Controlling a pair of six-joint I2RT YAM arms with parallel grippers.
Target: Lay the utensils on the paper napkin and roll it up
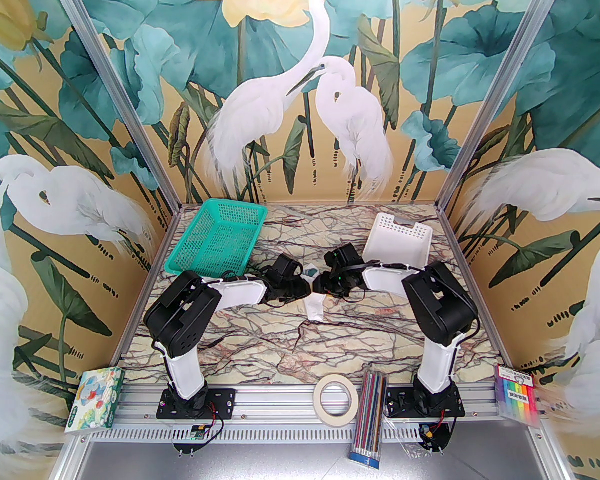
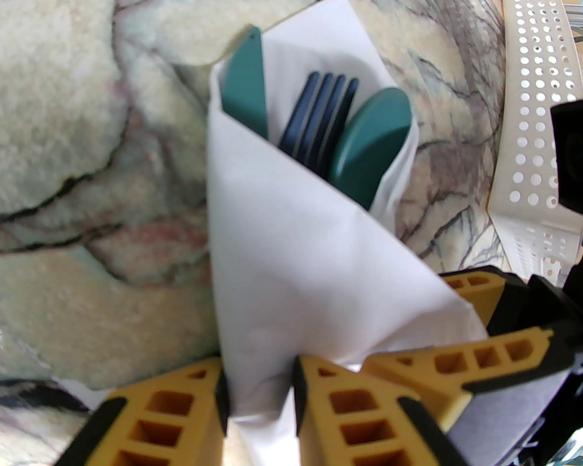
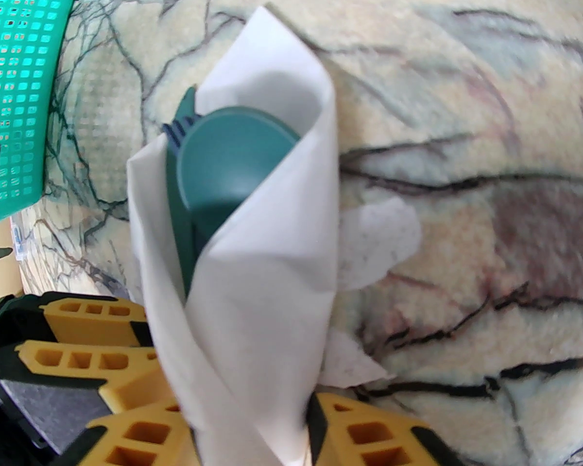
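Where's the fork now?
The fork is inside the rolled paper napkin at mid-table, tines beside the spoon in the left wrist view, with the left gripper clamped on the roll.

Desk (image 1: 260, 338): we record a marble-patterned top with dark veins and an aluminium rail along its near edge.
- Far left: green mesh basket (image 1: 217, 243).
- Far right: white perforated basket (image 1: 399, 240).
- Centre: rolled white napkin (image 1: 314, 310); we cannot tell whether it rests on the top.
- Rail, from the left: picture box (image 1: 96, 400) at the corner, tape roll (image 1: 318, 399), pencil bundle (image 1: 371, 418) just beside the tape, marker pack (image 1: 519, 393) at the right corner.
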